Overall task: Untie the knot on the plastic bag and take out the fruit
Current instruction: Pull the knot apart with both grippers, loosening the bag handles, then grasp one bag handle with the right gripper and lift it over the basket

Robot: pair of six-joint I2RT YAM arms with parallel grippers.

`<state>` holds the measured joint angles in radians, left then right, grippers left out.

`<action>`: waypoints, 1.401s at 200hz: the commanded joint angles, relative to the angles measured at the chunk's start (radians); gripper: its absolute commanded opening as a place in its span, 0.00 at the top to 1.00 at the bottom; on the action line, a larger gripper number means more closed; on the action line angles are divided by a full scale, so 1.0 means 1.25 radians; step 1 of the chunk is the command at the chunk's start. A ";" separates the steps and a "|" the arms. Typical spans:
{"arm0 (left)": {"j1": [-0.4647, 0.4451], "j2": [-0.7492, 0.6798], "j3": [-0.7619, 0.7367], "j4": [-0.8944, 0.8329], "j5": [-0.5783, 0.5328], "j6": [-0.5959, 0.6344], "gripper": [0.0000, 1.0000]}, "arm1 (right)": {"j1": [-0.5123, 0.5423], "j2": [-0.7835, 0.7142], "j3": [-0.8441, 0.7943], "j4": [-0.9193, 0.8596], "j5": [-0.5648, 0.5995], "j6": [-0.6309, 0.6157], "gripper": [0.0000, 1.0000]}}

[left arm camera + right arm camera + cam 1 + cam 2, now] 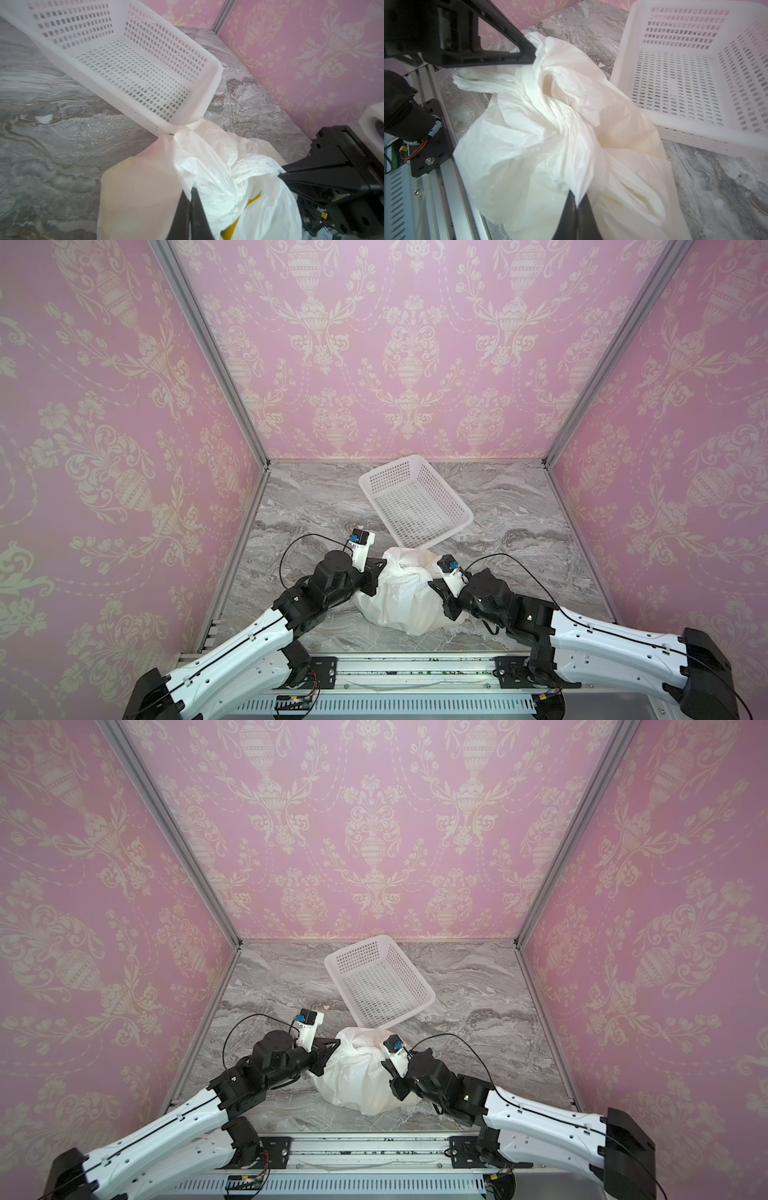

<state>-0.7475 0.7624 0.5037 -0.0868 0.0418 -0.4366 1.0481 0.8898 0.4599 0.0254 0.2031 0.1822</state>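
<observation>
Beside the knot (241, 181), we pinch the flimsy, slippery plastic bag (399, 597) with left end effector (190, 192) and right end effector (577, 202) closed.

In both top views the arms reach in from the lower corners, wrists angled toward the lower centre. The left gripper (190, 196) and right gripper (577, 204) each have jaws pressed together, pinching the plastic bag (529, 135)

Marble table (519, 510) carries white basket (392, 479) and plastic bag (399, 597), apparently touching.
</observation>
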 commanded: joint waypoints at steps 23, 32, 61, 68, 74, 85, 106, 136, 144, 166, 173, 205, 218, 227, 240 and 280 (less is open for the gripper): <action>0.057 -0.177 -0.024 -0.147 -0.167 -0.002 1.00 | -0.003 -0.069 -0.043 0.003 0.115 0.010 1.00; 0.070 -0.210 -0.024 -0.171 -0.182 -0.008 1.00 | -0.005 -0.077 -0.046 0.004 0.112 0.011 1.00; 0.112 -0.303 -0.019 -0.231 -0.224 -0.032 1.00 | -0.005 -0.096 -0.058 0.028 0.083 0.022 0.99; 0.123 -0.316 -0.014 -0.238 -0.225 -0.034 1.00 | -0.007 -0.096 -0.060 0.041 0.079 0.026 0.99; 0.134 -0.320 -0.008 -0.244 -0.224 -0.035 1.00 | -0.006 -0.094 -0.064 0.055 0.070 0.029 0.99; 0.152 -0.319 0.006 -0.258 -0.237 -0.038 1.00 | -0.007 -0.084 -0.064 0.067 0.064 0.033 0.99; 0.187 -0.307 0.026 -0.275 -0.271 -0.045 1.00 | -0.007 -0.068 -0.056 0.055 0.118 0.045 1.00; 0.250 -0.276 0.040 -0.253 -0.255 -0.046 1.00 | -0.014 -0.068 -0.065 0.052 0.198 0.074 0.98; 0.273 -0.264 0.042 -0.240 -0.243 -0.046 1.00 | -0.021 -0.071 -0.070 0.053 0.208 0.083 0.98; 0.365 -0.225 0.044 -0.207 -0.149 -0.059 1.00 | -0.053 -0.093 -0.091 0.060 0.217 0.114 0.96; 0.399 -0.214 0.039 -0.186 -0.100 -0.068 1.00 | -0.063 -0.102 -0.100 0.067 0.206 0.119 0.93; 0.457 -0.165 0.038 -0.127 0.110 -0.075 1.00 | -0.073 -0.161 -0.117 0.087 0.118 0.099 0.52; 0.457 -0.157 0.044 -0.126 0.163 -0.070 1.00 | -0.073 -0.182 -0.099 0.071 0.085 0.081 0.38; 0.457 -0.151 0.048 -0.133 0.178 -0.073 1.00 | -0.074 -0.193 -0.078 0.050 0.069 0.069 0.32; 0.457 -0.147 0.044 -0.129 0.196 -0.082 1.00 | -0.073 -0.191 -0.033 0.020 0.046 0.053 0.26; 0.457 -0.151 0.033 -0.133 0.197 -0.089 1.00 | -0.070 -0.037 0.150 -0.035 -0.047 0.053 0.18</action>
<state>-0.1841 0.5842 0.5270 -0.2710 0.2420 -0.5266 0.9577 0.7322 0.5114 0.0204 0.2523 0.2588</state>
